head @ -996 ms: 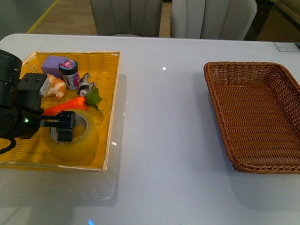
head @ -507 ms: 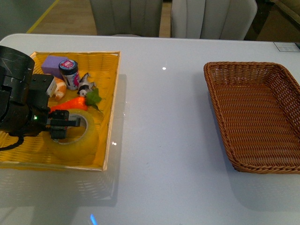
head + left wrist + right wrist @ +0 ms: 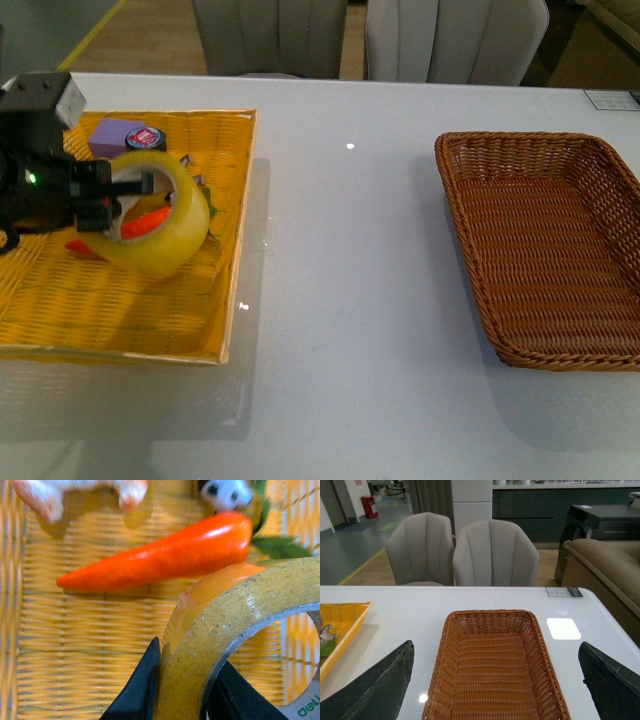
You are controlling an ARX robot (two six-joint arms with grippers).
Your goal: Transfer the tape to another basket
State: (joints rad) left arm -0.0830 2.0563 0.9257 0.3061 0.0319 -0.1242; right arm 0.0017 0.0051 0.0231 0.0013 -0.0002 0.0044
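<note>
The yellow tray [image 3: 232, 300] lies on the white table [image 3: 350, 350], and the tape [image 3: 165, 225] is over its middle, held up off the woven floor and tilted on edge. The left gripper [image 3: 125, 197] has it: the jaws are closed on the roll's wall, one black finger [image 3: 136, 692] against the outer face and the other inside the white core. Directly under the roll in the tray lies an orange toy carrot [image 3: 160, 555] with a green leaf [image 3: 280, 547]; from the front it shows through the roll's opening. Toward the tray's far side sit a small black-and-white cow figure [image 3: 227, 491] and an orange-and-white toy [image 3: 45, 495], too cropped to name. At the tray's far edge are a purple block [image 3: 115, 132] and a dark jar with a pink label [image 3: 150, 137], both partly hidden behind the roll and the arm. The brown wicker basket [image 3: 545, 260] stands on the same table well apart from the tray, on the tray's right, with bare tabletop between them; nothing lies in it. The right gripper [image 3: 495, 645] is held up short of the basket's near side, pointing nearly level across it toward the chairs, jaws spread wide and holding nothing. Two grey chairs [image 3: 455, 550] stand beyond the table, past the tray's far side.
</note>
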